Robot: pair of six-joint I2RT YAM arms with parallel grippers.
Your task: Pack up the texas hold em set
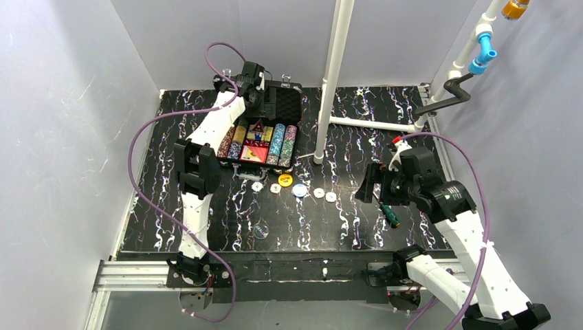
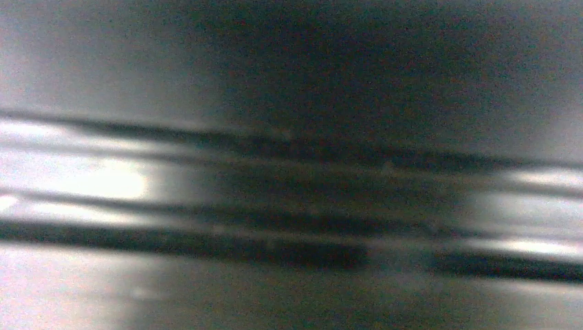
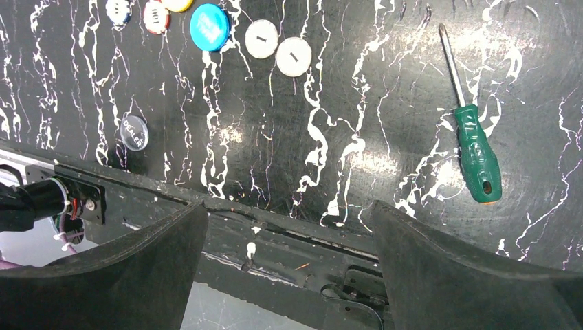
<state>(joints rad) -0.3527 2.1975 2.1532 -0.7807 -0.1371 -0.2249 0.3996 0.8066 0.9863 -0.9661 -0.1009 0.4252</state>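
The black case (image 1: 285, 104) lies open at the back of the table with its lid upright. Inside are rows of multicoloured chips (image 1: 276, 141), a red card deck (image 1: 254, 153) and a red triangle (image 1: 257, 126). My left gripper (image 1: 253, 77) is at the lid's top edge. The left wrist view shows only a blurred dark surface, so its jaws are hidden. White discs (image 1: 319, 193), a yellow disc (image 1: 285, 180) and a blue disc (image 3: 210, 27) lie loose in front of the case. A clear dealer disc (image 3: 133, 132) lies nearer me. My right gripper (image 3: 287, 210) hovers open and empty right of the discs.
A green-handled screwdriver (image 3: 478, 148) lies on the table under my right arm. A white upright pole (image 1: 330, 82) stands just right of the case, with a horizontal pipe (image 1: 371, 124) running right from it. Grey walls enclose the table. A metal rail (image 1: 137, 271) edges the near side.
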